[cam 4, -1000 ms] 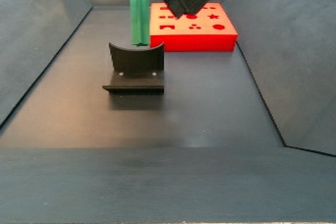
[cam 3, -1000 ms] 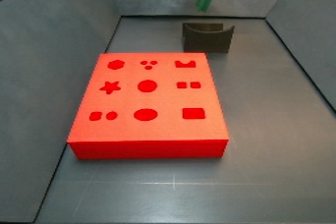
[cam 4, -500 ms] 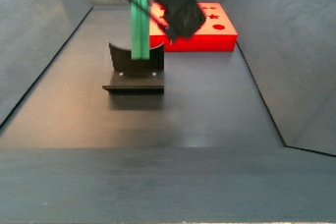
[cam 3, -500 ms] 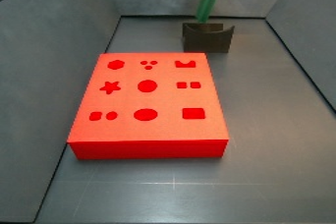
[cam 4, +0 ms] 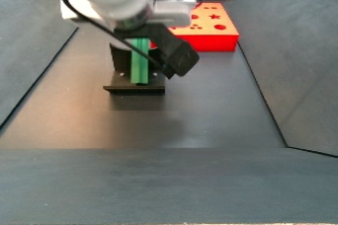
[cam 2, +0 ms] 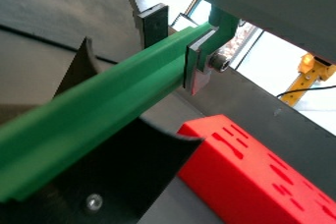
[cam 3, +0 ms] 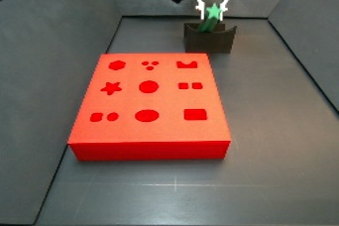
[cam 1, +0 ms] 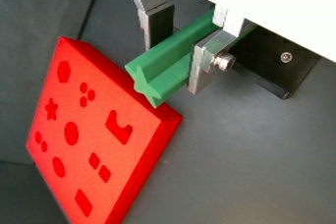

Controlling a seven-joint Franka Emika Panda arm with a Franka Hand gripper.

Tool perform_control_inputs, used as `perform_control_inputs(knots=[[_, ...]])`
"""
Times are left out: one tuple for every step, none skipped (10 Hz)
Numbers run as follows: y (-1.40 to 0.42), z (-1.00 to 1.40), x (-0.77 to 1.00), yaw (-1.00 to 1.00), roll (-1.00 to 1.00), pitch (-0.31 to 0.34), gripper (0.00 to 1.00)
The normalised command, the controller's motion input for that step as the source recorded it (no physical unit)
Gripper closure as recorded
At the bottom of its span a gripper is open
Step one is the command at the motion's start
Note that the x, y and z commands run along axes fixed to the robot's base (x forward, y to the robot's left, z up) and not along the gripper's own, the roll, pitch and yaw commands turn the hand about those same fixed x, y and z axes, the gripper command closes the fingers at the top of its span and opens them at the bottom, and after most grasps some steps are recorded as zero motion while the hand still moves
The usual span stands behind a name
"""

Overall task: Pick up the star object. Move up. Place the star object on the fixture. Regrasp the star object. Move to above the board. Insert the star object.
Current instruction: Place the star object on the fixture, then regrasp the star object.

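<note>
Here the gripper point(cam 1: 179, 43) hangs low over the fixture point(cam 3: 209, 38) at the far end of the floor, behind the board point(cam 3: 147, 106). Its two silver fingers point(cam 1: 209, 59) are clenched on the star point(cam 1: 168, 59), one plate on each flank of the green peg. In both wrist views the peg runs straight through the gap between the dark pads and juts well past the fingertips; its free end shows the ribbed, star-like section point(cam 2: 98, 109).

In a side view the star point(cam 3: 208, 14) shows its star-shaped end face between the fingers, its lower end reaching the fixture's top. In a side view from the opposite end the green peg point(cam 4: 140, 59) leans against the upright of the fixture point(cam 4: 133, 75), mostly masked by the arm. Whether the peg's lower end rests in the notch cannot be told.

The board point(cam 4: 199, 27) lies beyond the fixture there, apart from it. In a wrist view the board point(cam 1: 86, 132) lies beside the peg's free end, and the dark fixture point(cam 1: 273, 63) sits behind the fingers.
</note>
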Motion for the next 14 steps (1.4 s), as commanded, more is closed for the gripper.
perform_control_inputs(knots=[[0.03,-0.2,0.06,0.0,-0.06,-0.063,1.0],[0.0,0.0,0.0,0.0,0.0,0.0,0.0],[0.0,1.0,0.0,0.02,0.04,-0.014,0.0],[0.0,1.0,0.0,0.03,0.04,-0.011,0.0],[0.01,1.0,-0.02,0.03,0.05,0.004,0.0],[0.0,1.0,-0.03,0.04,0.05,0.018,0.0],[0.01,1.0,-0.03,0.03,0.05,0.051,0.0],[0.01,0.9,-0.03,0.03,0.05,0.074,0.0],[0.01,0.66,-0.02,0.01,0.05,0.091,0.0],[0.01,0.47,-0.02,-0.01,0.05,0.093,0.0],[0.01,0.28,-0.02,-0.02,0.05,0.091,0.0],[-0.83,0.89,0.16,0.02,1.0,0.058,0.0],[-0.81,0.79,0.16,0.02,1.0,0.058,0.0],[-0.62,0.61,0.07,0.02,1.0,0.053,0.0]])
